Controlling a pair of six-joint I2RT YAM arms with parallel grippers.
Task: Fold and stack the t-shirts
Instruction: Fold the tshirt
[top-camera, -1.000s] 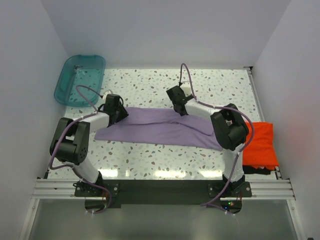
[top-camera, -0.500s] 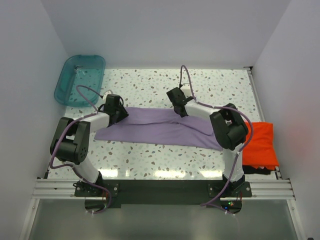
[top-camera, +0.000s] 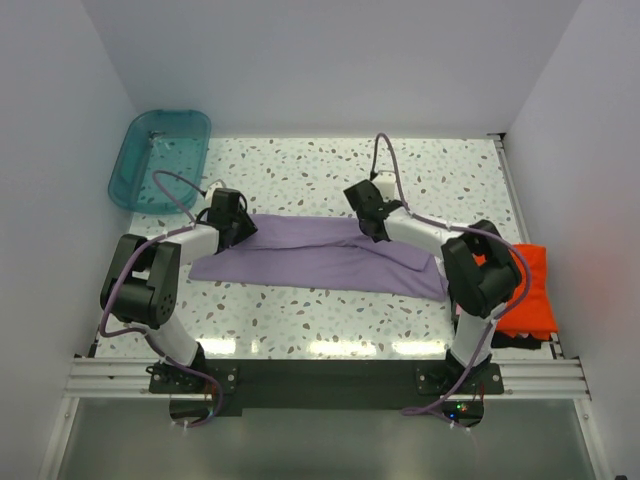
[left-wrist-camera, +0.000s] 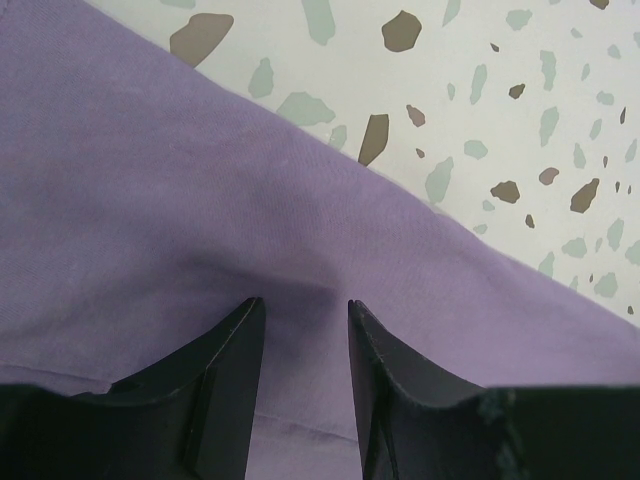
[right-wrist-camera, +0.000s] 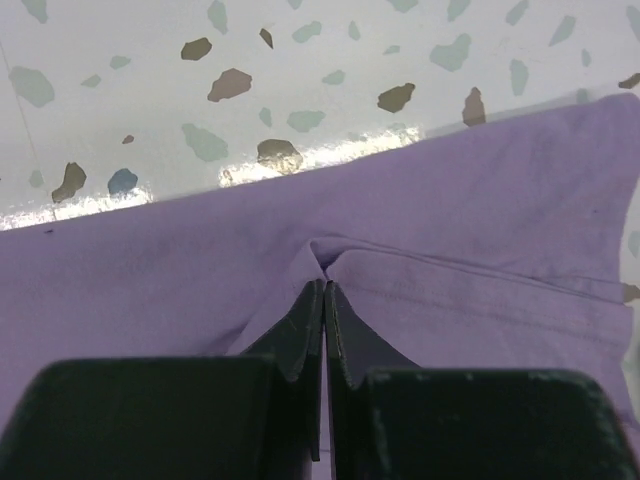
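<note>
The lavender-purple t-shirt (top-camera: 320, 255) lies as a long folded strip across the middle of the table. My left gripper (top-camera: 240, 232) rests on its left end near the far edge. In the left wrist view that gripper (left-wrist-camera: 302, 305) is open, with flat purple cloth (left-wrist-camera: 200, 180) under and between its fingers. My right gripper (top-camera: 375, 230) sits on the shirt's far edge, right of centre. The right wrist view shows it (right-wrist-camera: 325, 285) shut, pinching a small pucker of the purple cloth (right-wrist-camera: 450, 240). The orange-red t-shirt (top-camera: 530, 290) lies folded at the right edge, partly behind the right arm.
A teal plastic tub (top-camera: 160, 158) stands at the far left corner. White walls close in the speckled table (top-camera: 300, 320) on three sides. The arms' base rail (top-camera: 320, 378) runs along the near edge.
My right gripper has shut on the purple cloth, and the right arm's elbow has swung to the right, over the orange-red shirt. The left arm has not moved.
</note>
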